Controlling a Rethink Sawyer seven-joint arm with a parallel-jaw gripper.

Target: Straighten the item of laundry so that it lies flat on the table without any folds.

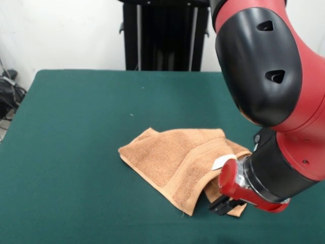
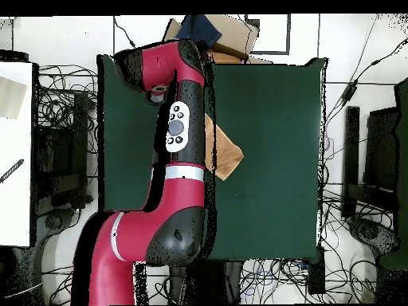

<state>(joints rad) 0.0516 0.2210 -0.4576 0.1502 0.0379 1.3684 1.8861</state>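
The item of laundry (image 1: 172, 160) is a tan terry towel lying on the green table (image 1: 76, 127), right of centre. It is folded over itself into a rough triangle, with a border band and a small white tag (image 1: 223, 161) showing on the upper layer. My gripper (image 1: 226, 204) is low at the towel's near right corner, touching the cloth; whether it grips the towel is unclear. In the overhead view the towel (image 2: 225, 151) sticks out to the right of my arm (image 2: 185, 135), which hides the gripper and part of the cloth.
Green cloth (image 2: 271, 119) extends well beyond the towel on every side. A cardboard box (image 2: 231, 36) sits past the table's top edge in the overhead view. Cables (image 2: 351, 231) lie on the floor around the table. A white surface (image 2: 16, 151) stands to the left.
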